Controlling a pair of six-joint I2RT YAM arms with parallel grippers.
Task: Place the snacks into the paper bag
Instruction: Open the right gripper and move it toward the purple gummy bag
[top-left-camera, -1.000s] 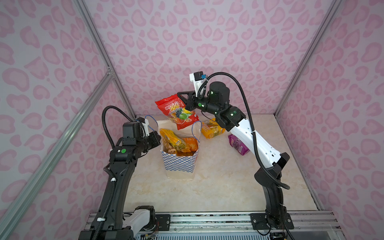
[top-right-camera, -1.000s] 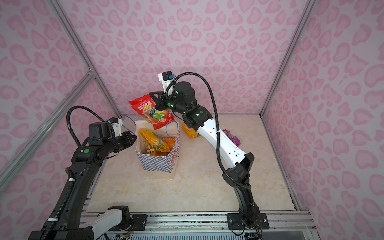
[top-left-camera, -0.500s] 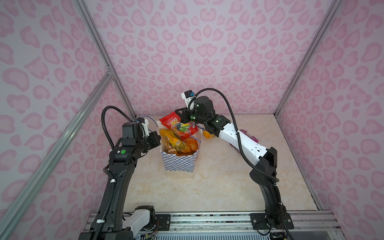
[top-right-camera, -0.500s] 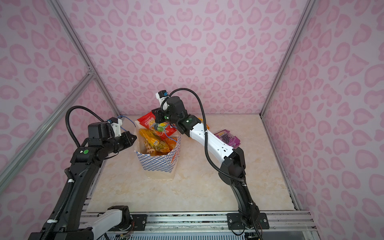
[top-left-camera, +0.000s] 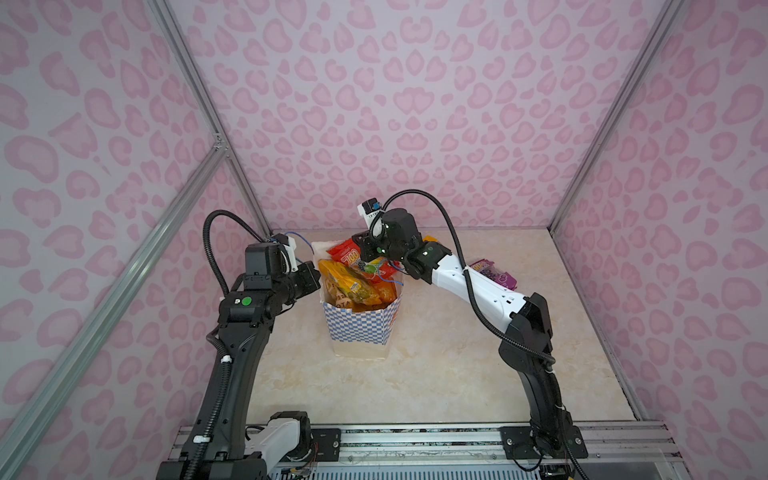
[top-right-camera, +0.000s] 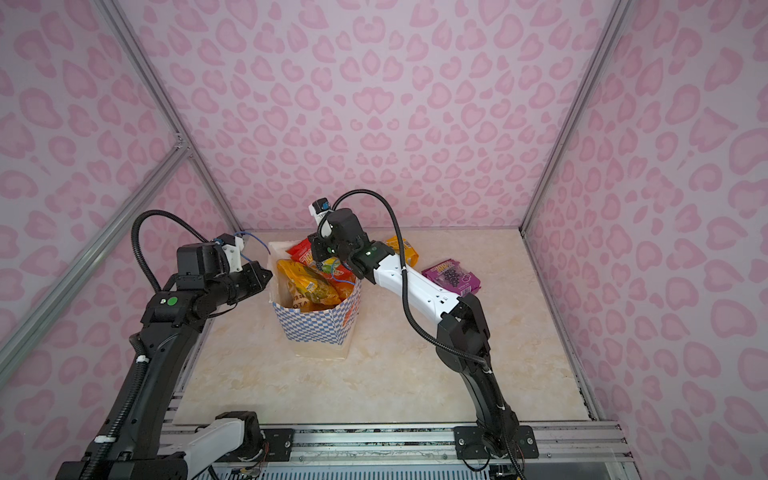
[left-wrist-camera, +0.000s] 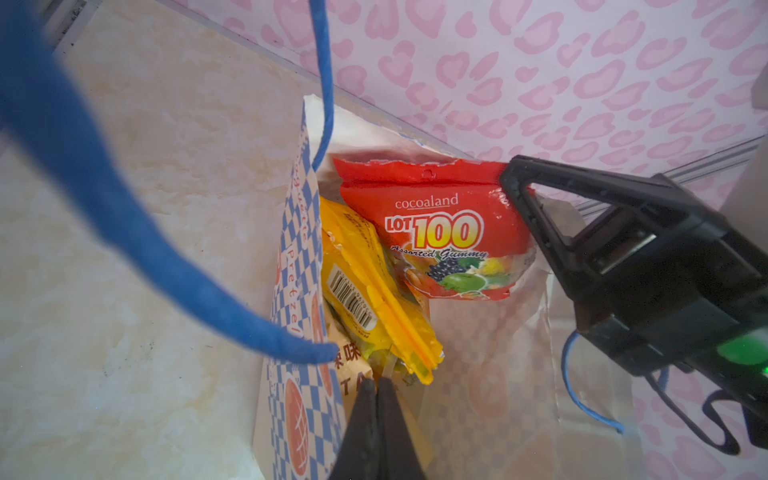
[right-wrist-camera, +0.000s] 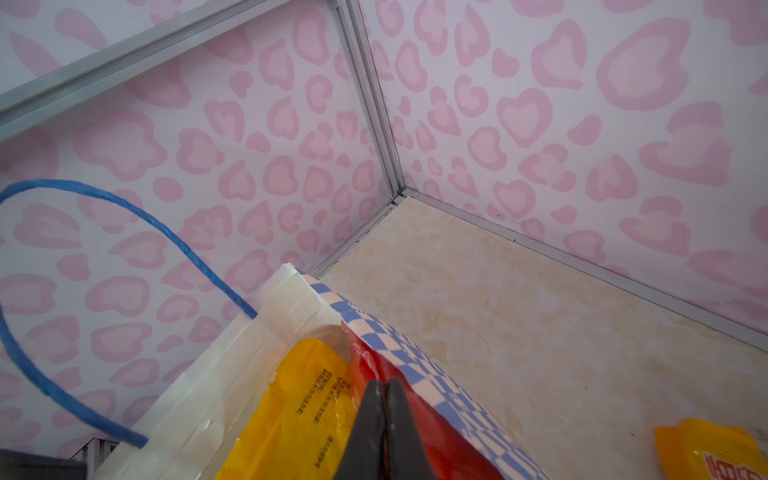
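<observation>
Here, the paper bag (top-left-camera: 359, 330) stood upright on the table (top-left-camera: 436, 374), left of centre, mouth open. The left gripper (left-wrist-camera: 376, 388) was closed, pinching the bag's left rim. The right gripper (right-wrist-camera: 384, 392) was clamped on a corner of the red gummy packet (left-wrist-camera: 436, 224), which sat partly inside the bag at its far side, above the yellow packets (top-left-camera: 351, 284) in it. A purple packet (top-right-camera: 453, 278) and an orange packet (top-right-camera: 405, 249) lay on the table right of the bag, the orange one farther back.
</observation>
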